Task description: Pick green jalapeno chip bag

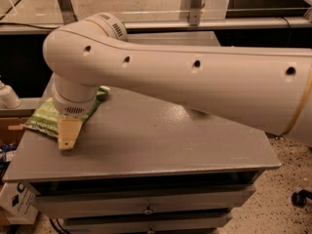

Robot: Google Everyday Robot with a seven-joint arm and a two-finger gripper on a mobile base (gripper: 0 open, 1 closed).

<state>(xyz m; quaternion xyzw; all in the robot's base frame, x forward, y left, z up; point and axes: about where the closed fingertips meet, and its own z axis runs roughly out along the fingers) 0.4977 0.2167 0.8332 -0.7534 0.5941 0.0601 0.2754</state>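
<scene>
The green jalapeno chip bag (45, 119) lies flat at the left edge of the grey table (156, 145). It is light green and crinkly, with white lettering. My gripper (67, 134) hangs from the white wrist right over the bag's right side and near corner, down at the table surface. The wrist and arm (195, 82) cover much of the bag. The smaller green bag and the brown-and-cream bag are hidden behind the arm.
The table is a cabinet with drawers (146, 201) below its front edge. A white bottle (7, 96) stands off the table to the left, with a box (17, 204) on the floor below. A metal rail (195, 23) runs behind.
</scene>
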